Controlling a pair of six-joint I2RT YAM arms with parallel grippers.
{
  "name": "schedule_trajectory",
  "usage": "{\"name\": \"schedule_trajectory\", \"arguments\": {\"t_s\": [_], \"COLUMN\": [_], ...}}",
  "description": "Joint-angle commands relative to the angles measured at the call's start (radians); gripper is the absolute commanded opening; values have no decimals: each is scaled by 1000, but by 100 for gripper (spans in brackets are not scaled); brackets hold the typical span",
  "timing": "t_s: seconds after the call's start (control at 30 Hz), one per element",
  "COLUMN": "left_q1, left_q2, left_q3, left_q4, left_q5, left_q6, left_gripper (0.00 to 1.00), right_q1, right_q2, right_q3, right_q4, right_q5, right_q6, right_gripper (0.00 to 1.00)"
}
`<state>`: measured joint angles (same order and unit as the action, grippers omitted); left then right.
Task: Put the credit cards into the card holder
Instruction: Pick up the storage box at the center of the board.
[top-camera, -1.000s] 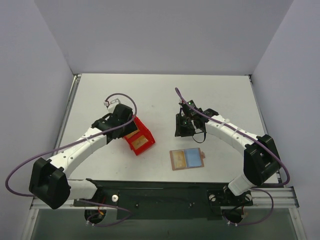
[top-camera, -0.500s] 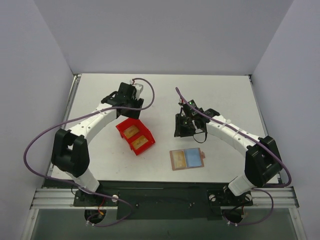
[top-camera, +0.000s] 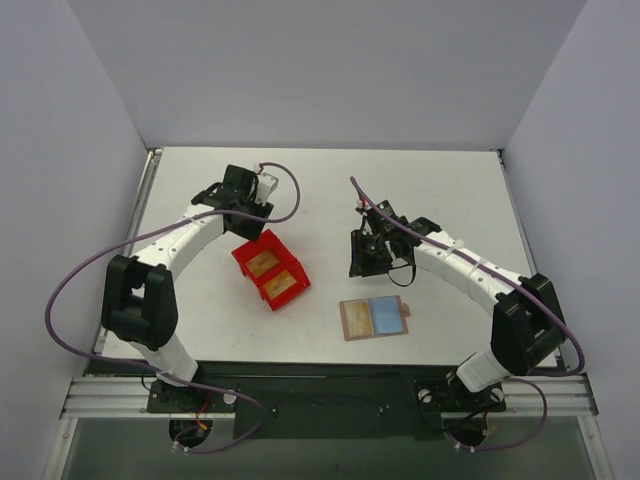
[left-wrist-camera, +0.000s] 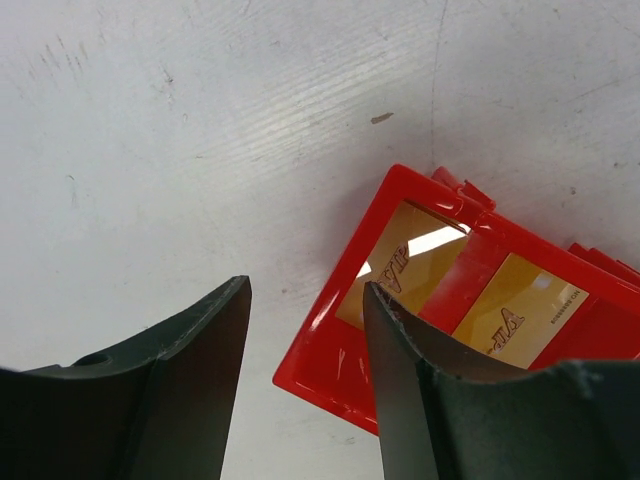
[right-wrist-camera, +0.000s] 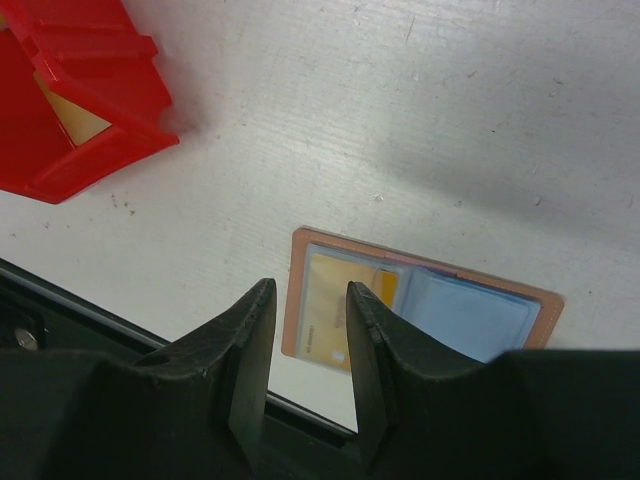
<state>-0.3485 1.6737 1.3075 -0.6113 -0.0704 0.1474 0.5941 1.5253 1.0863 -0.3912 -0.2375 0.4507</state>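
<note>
Two gold-yellow credit cards (top-camera: 262, 263) (left-wrist-camera: 415, 262) lie in the compartments of a red bin (top-camera: 297, 268). My left gripper (top-camera: 247, 210) (left-wrist-camera: 306, 285) hovers over the table just behind the bin's far-left corner, open, with nothing between its fingers. The card holder (top-camera: 373, 318) (right-wrist-camera: 455, 315) lies open flat near the front edge, tan on the left and light blue on the right. A gold card (right-wrist-camera: 335, 300) sits in its left pocket. Behind the holder hangs my right gripper (top-camera: 368, 258) (right-wrist-camera: 308, 290), open and empty.
The red bin (left-wrist-camera: 335, 350) (right-wrist-camera: 90, 165) stands left of centre, tilted diagonally. The table's front edge and a black rail (right-wrist-camera: 110, 320) run close below the card holder. White walls enclose the table on three sides.
My left gripper has swung from above the red bin to the table behind its far-left corner, and its jaws have narrowed a little. The right arm has barely moved.
</note>
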Motion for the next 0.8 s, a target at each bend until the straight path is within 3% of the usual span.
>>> {"name": "schedule_trajectory", "arguments": {"t_s": [0.0,0.4,0.77], "left_q1": [23,32,55], "left_q2": [12,103,139], "left_q3": [22,45,88], "left_q4": [-15,-54,-93], "left_q5": [47,109,84], "left_q6": [31,6,-51], "left_gripper": [59,57,40], "right_q1": [-7,-5,-8], "right_q2": [-44,-36,-36], "right_q3": [-3,-5,-8], "right_q4": [-38,-35,-34], "right_q5": [-6,-2,4], "right_q6": [-20,-24,-26], "right_gripper": [31,31,30]}}
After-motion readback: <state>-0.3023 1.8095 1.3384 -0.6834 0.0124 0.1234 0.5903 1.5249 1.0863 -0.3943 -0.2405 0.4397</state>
